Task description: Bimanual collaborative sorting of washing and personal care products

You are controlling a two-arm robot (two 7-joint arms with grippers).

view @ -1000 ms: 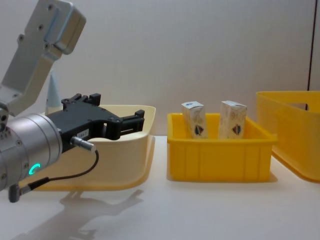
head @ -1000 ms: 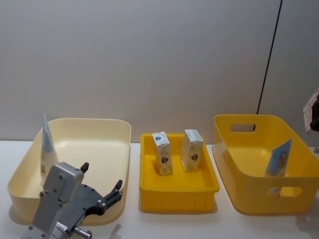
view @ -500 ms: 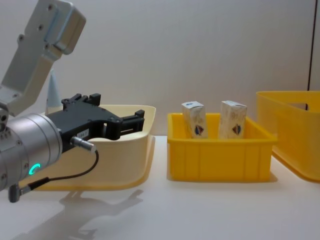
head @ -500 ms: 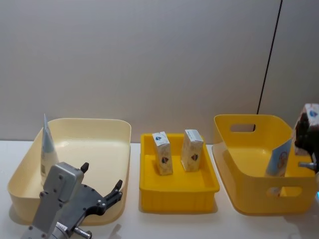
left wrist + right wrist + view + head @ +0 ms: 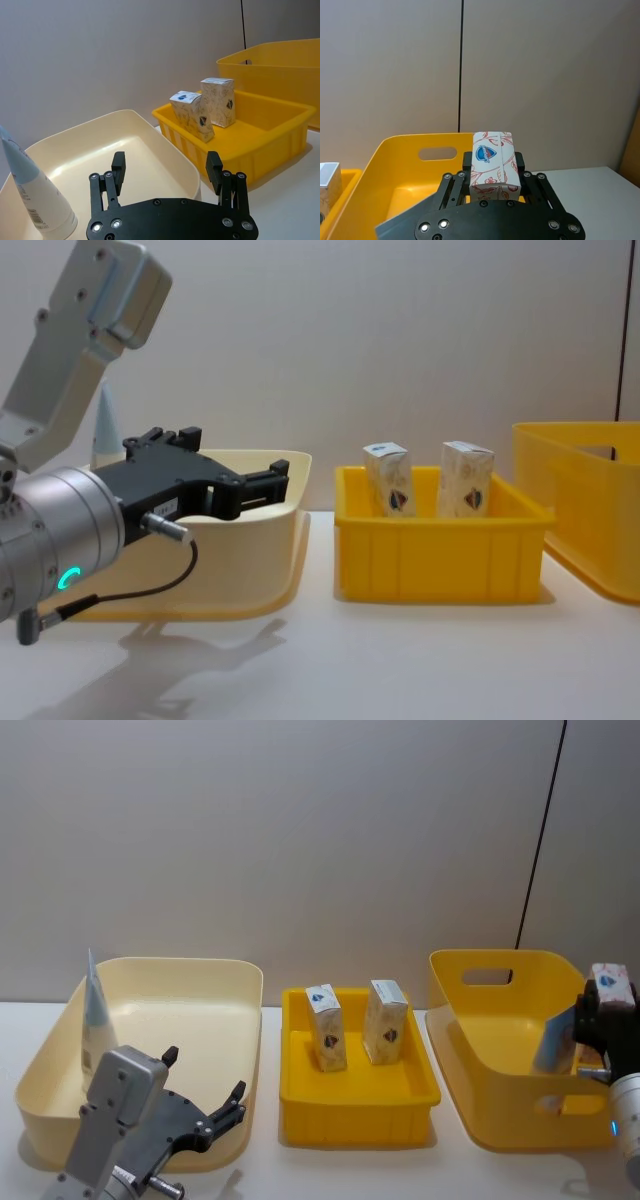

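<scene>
White carton (image 5: 492,166) with red floral print and a blue shield emblem sits clamped between the right gripper (image 5: 493,187) fingers, above the deep yellow bin (image 5: 500,1050). No writing is readable. Left gripper (image 5: 166,172) fingers stand apart beside the tube (image 5: 31,192) in the cream bin (image 5: 145,150).

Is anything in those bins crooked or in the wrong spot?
The left carton in the middle bin leans, while its neighbour stands upright. A tube lies slanted against the right bin's wall. Nothing looks spilled or damaged.
</scene>
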